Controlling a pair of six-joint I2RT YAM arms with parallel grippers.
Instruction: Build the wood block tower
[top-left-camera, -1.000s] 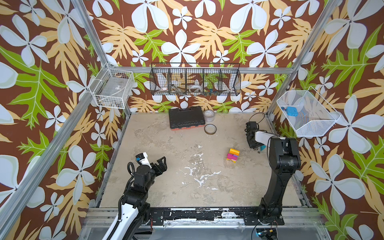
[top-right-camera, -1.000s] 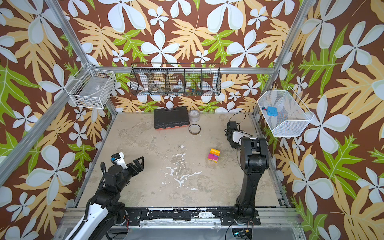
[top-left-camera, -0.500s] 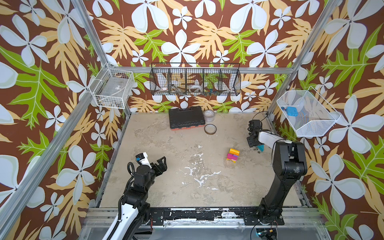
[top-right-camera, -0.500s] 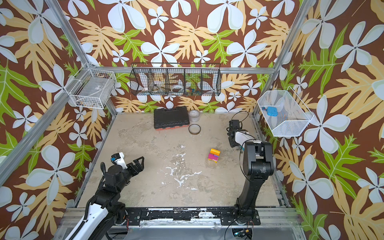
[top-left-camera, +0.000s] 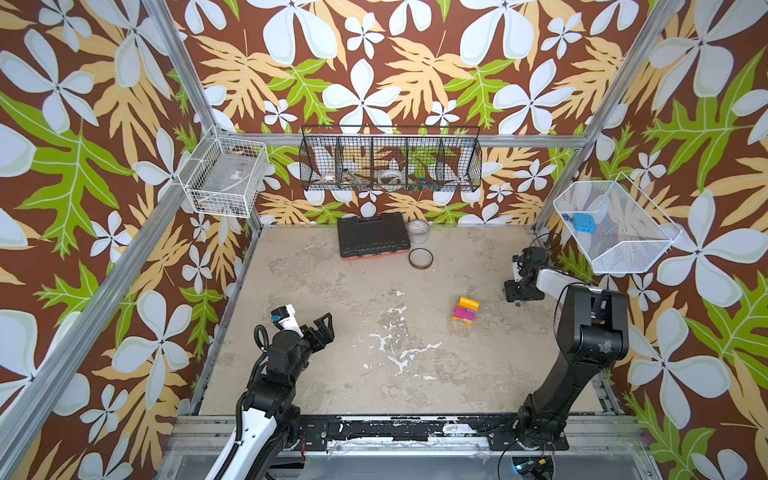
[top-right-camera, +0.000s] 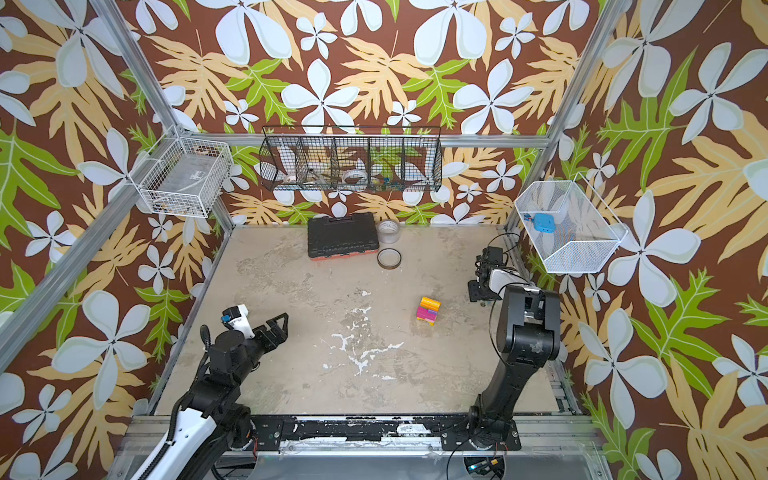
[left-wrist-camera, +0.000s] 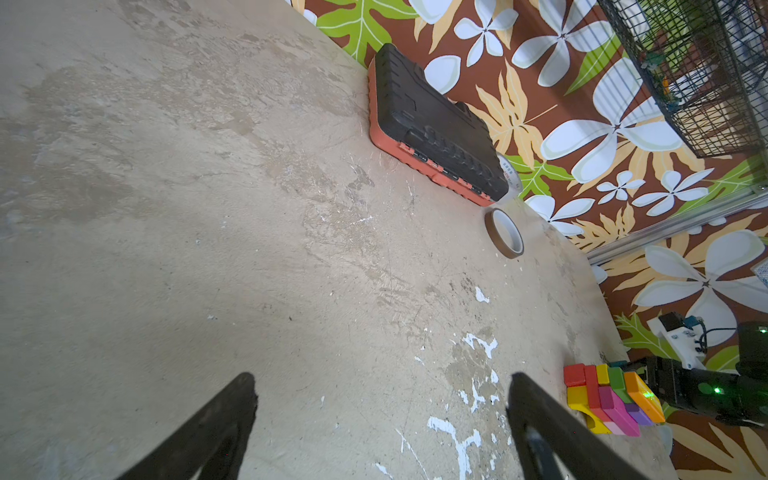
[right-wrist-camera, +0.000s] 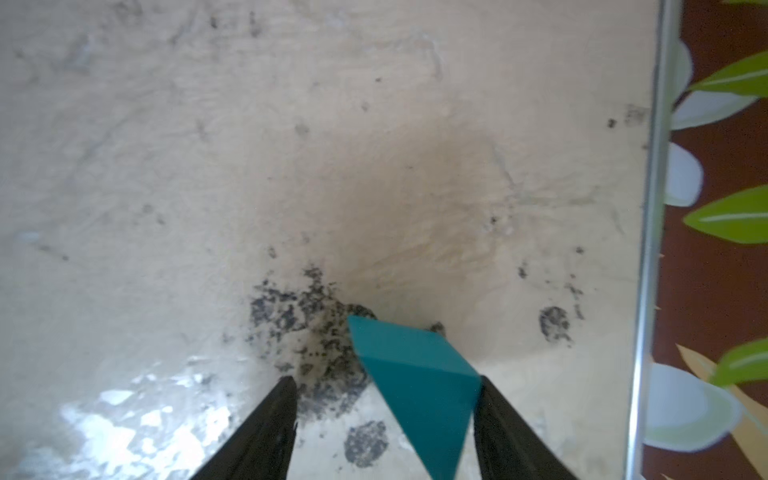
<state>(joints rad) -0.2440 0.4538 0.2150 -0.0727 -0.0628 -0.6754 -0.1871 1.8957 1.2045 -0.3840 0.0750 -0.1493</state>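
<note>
Left wrist view shows the left gripper (left-wrist-camera: 380, 380) spread empty; the tower (top-left-camera: 466, 310) stands right of centre. At the right edge, the right gripper (right-wrist-camera: 385, 381) has just loosened around the teal block (right-wrist-camera: 415, 374), so a regrasp likely precedes topping.

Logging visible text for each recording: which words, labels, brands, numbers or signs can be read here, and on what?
No text is readable in any view.
Clear tape roll: red print on its core, too small to read.
Clear pack in the white wire basket: a white label, too blurred to read.
Black tool case: no legible brand.
Tower: no digit shows.
</note>
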